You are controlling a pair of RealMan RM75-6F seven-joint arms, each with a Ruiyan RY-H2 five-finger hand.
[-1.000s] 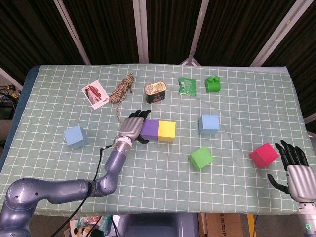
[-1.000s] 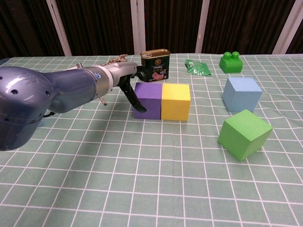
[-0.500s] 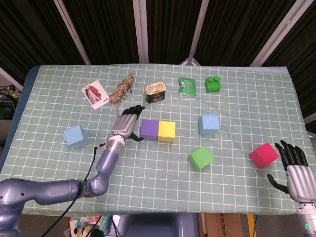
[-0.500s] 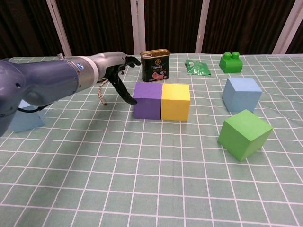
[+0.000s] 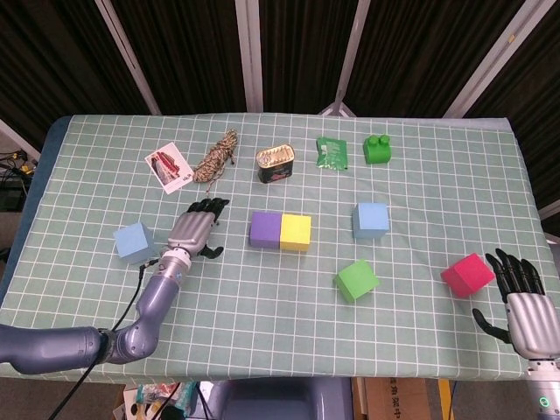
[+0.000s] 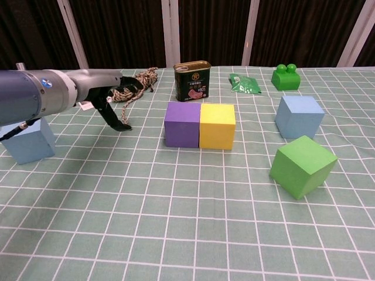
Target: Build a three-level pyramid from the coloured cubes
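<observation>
The purple cube [image 5: 264, 228] and yellow cube [image 5: 296, 232] sat touching side by side near the middle of the surface [image 5: 262, 324], purple to the left, the pair's long axis running left to right, faces square to the near edge; the tin [image 5: 275, 163] stood just behind them. Left of the purple cube, apart from it, hovered the left hand [image 5: 192, 230], its fingers [image 5: 210, 206] spread and holding nothing; further left lay a pale blue cube [image 5: 133, 241] with the hand between it and the pair. Right of the yellow cube sat a second blue cube [image 5: 371, 220], and nearer the front a green cube [image 5: 356, 280], turned corner-on; a red cube [image 5: 467, 275] lay well right, close to the surface's right edge; just beside it was the right hand [image 5: 518, 296], fingers spread, empty. Bare cloth lay in front of the pair.
</observation>
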